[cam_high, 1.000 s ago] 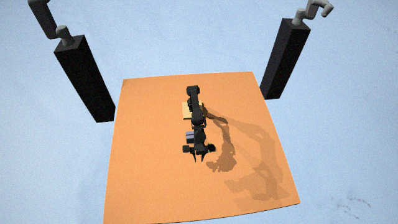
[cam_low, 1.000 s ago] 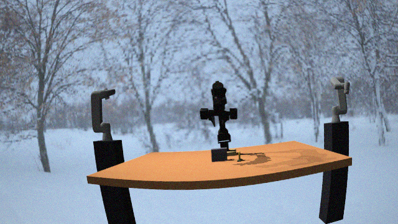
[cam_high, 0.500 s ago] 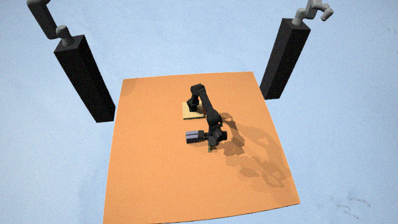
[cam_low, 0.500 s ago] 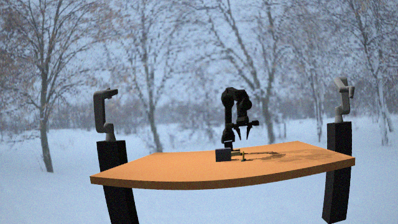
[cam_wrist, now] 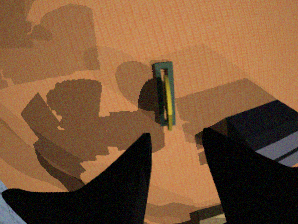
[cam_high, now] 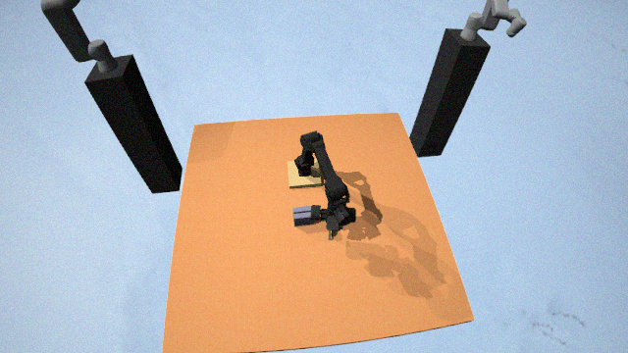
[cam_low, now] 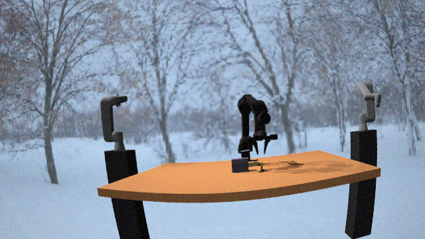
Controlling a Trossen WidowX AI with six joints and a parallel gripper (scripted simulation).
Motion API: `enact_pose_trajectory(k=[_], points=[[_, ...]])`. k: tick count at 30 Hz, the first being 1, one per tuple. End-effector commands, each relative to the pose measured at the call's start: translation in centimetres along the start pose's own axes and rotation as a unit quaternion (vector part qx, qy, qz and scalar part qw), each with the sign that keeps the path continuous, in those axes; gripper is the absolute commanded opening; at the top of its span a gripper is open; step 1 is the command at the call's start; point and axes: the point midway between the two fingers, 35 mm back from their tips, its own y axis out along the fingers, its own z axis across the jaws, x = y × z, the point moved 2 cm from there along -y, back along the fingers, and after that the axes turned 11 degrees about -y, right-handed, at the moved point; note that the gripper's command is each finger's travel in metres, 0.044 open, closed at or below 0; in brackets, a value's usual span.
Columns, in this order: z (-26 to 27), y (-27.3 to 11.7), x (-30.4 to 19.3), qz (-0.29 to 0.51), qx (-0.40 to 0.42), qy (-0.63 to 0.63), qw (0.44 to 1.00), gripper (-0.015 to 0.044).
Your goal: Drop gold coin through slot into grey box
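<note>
The gold coin (cam_high: 331,232) (cam_low: 261,166) (cam_wrist: 169,100) stands on edge in the dark-green holder (cam_low: 261,171) (cam_wrist: 163,65), seen as a thin yellow strip in the wrist view. The closed grey box (cam_high: 302,222) (cam_low: 240,165) (cam_wrist: 260,125) stands beside it, left of it in the top and exterior views and at the right edge of the wrist view. A dark slot line crosses its lid in the top view. My gripper (cam_low: 261,153) (cam_wrist: 177,137) points down, partly open and empty, above the coin. Its fingertips are hidden in the top view.
The arm rises from a pale yellow base plate (cam_high: 305,183) (cam_low: 253,162) behind the box, on the orange table (cam_high: 235,275) (cam_low: 186,186). The arm's shadows fall around the holder. Two black pedestals (cam_high: 130,123) (cam_high: 451,93) with grey arms stand beyond the table's sides.
</note>
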Motion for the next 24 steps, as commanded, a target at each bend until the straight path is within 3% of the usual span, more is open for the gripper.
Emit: enact_pose_trajectory(k=[1, 24], points=[[0.0, 0.8, 0.0, 0.0, 0.002, 0.001, 1.0, 0.0161], [0.1, 4.5, -0.1, 0.001, 0.002, 0.0, 1.0, 0.0161]])
